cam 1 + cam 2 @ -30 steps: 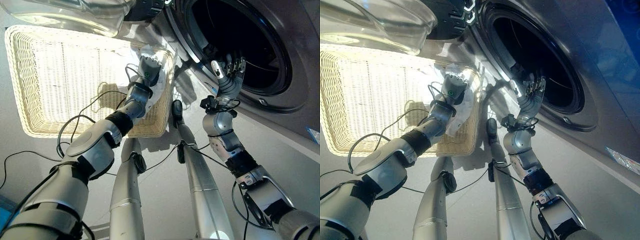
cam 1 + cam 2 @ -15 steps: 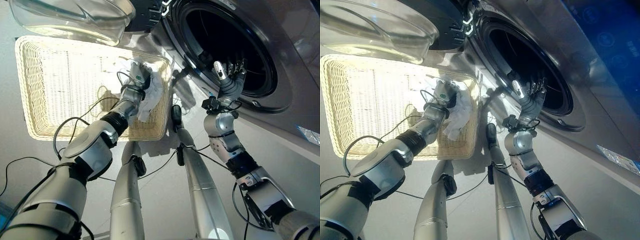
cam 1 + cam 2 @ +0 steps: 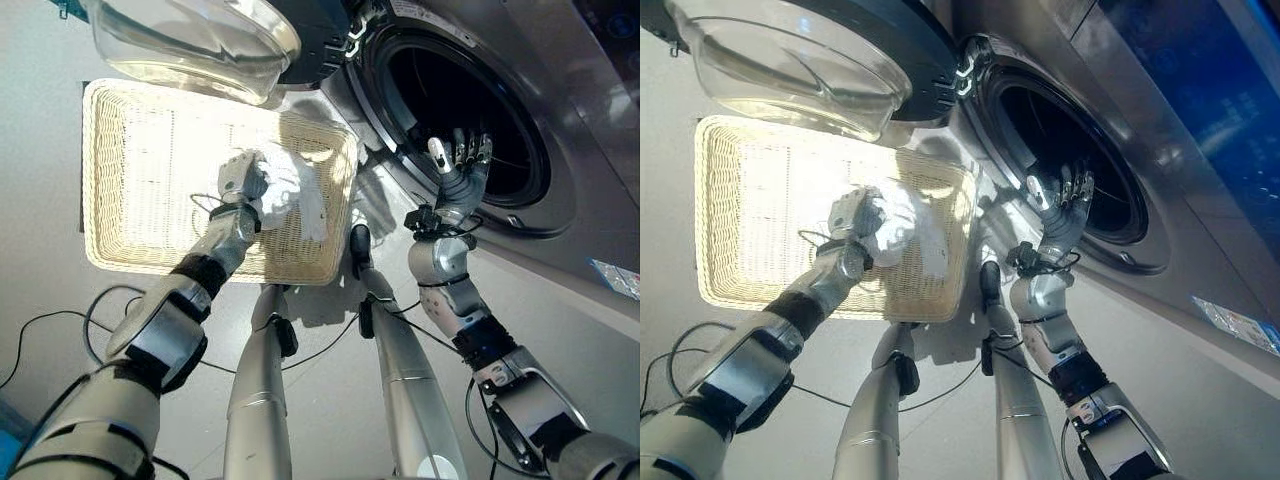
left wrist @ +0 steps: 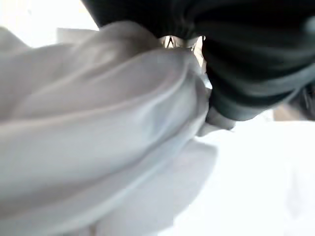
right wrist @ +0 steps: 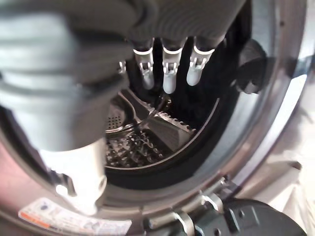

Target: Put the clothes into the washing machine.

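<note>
**Cloth in hand, on the way to the washer**

My left hand (image 3: pixel 243 180) is curled round a white cloth (image 3: pixel 290 192) and holds it over the basket (image 3: pixel 130 150), near the basket's edge by the washing machine (image 3: pixel 1120 120). Part of the cloth hangs down from my grip. I think this is the carry step: the cloth is picked up but not in the drum yet.

My right hand (image 3: pixel 460 165) is up at the round door hole, fingers straight and spread, holding nothing. The clear door (image 3: pixel 190 40) stands open above the basket.

Next I need to swing the cloth across to the hole and push it deep inside, keeping the hanging part off the rim.

My left wrist view shows soft white folds from very close. My right wrist view looks into the drum (image 5: pixel 142 142), where I see bare metal with little holes.
</note>
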